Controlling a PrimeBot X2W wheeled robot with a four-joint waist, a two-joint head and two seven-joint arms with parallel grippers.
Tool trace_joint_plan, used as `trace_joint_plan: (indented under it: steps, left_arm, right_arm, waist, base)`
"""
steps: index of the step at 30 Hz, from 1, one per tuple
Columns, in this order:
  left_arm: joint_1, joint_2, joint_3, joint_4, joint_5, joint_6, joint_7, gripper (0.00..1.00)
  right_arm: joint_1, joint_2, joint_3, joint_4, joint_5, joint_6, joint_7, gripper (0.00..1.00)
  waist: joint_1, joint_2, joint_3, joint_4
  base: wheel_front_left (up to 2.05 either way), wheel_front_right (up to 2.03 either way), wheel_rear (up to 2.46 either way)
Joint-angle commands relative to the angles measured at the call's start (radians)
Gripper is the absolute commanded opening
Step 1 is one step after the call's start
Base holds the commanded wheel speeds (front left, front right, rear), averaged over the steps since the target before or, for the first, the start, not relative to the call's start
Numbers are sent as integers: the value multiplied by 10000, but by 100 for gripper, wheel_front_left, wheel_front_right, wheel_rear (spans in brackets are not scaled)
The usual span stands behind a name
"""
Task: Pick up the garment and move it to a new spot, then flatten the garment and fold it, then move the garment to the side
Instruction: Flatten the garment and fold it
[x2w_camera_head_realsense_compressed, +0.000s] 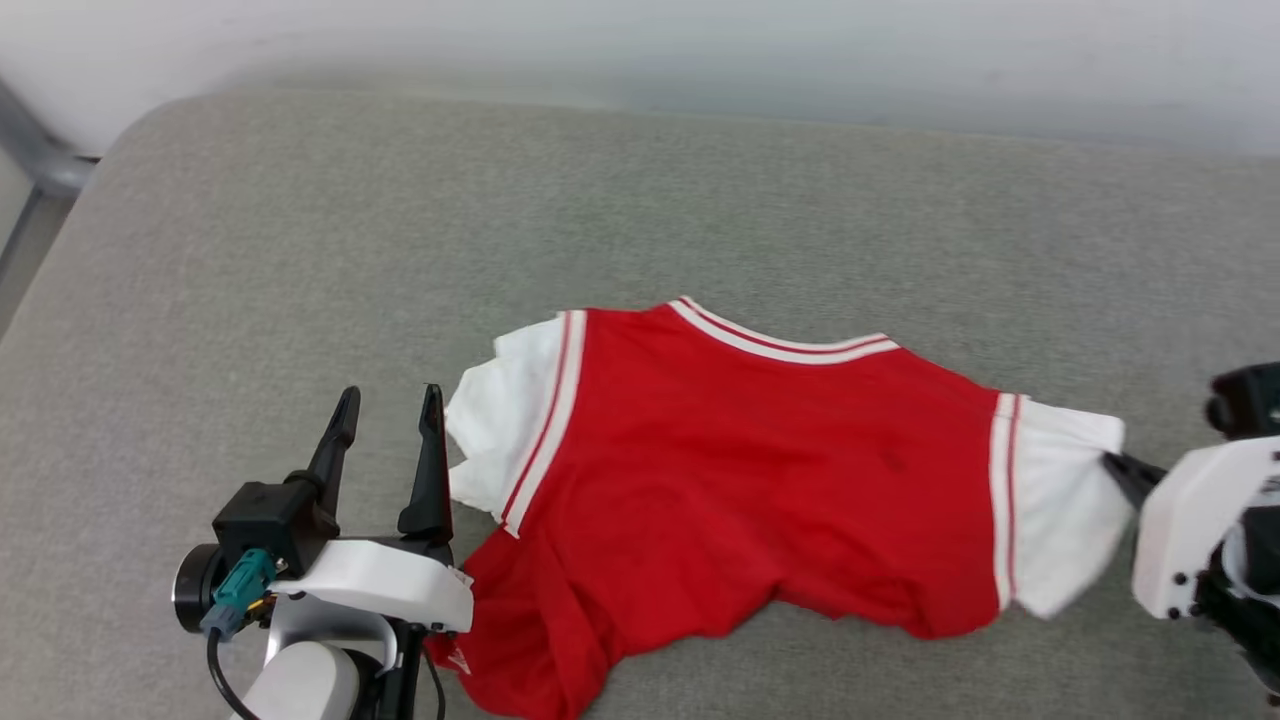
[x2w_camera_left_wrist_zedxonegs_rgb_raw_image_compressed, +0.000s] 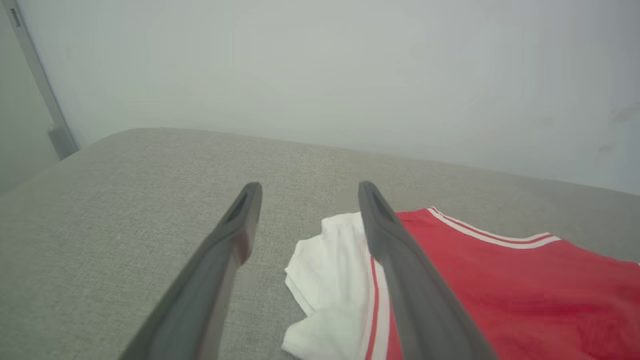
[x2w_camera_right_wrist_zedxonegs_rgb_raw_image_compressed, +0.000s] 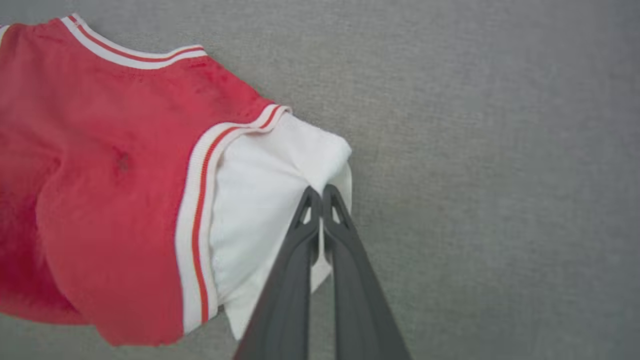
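garment (x2w_camera_head_realsense_compressed: 740, 470) lies spread out, red side up, on the grey cushion (x2w_camera_head_realsense_compressed: 640, 200), with collar trim (x2w_camera_head_realsense_compressed: 780, 340) along its far edge and the hem (x2w_camera_head_realsense_compressed: 560, 640) rumpled on its near edge. right gripper (x2w_camera_right_wrist_zedxonegs_rgb_raw_image_compressed: 320, 192) is at the garment's right end, fingers pressed together and clamped on the edge of the white sleeve (x2w_camera_right_wrist_zedxonegs_rgb_raw_image_compressed: 265, 200). left gripper (x2w_camera_head_realsense_compressed: 390, 395) sits just beside the garment's other white sleeve (x2w_camera_head_realsense_compressed: 500, 420), fingers apart, nothing between them.
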Motion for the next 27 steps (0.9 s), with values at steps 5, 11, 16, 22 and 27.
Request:
trace_joint_plan:
  steps: [5, 11, 16, 22, 27]
  left_arm:
    - [149, 149, 22, -48, -75, 101, 264, 100]
    - [226, 265, 52, -22, -201, 146, 545, 100]
    - [210, 331, 47, 87, -261, 126, 695, 100]
    - [301, 420, 26, 199, -352, 121, 836, 100]
    - [494, 583, 119, 241, -514, 145, 1053, 100]
  right_arm:
    - [738, 294, -1137, -333, -335, -12, 229, 0]
    - [1439, 1100, -2027, 145, -558, -10, 131, 0]
    - [1369, 1617, -2084, 1198, -464, -9, -543, 0]
    - [1029, 1833, -2038, 1705, -432, -9, -2156, 100]
    - [1201, 1980, -2209, 1231, -1055, -9, -3949, 100]
  waist:
    - [0, 0, -145, -501]
    - [0, 0, -119, -809]
    - [0, 0, -95, -946]
    - [0, 0, -311, -1019]
    - [0, 0, -746, -1058]
  base:
    - [0, 0, 0]
    - [0, 0, 0]
    - [0, 0, 0]
    - [0, 0, 0]
    - [0, 0, 0]
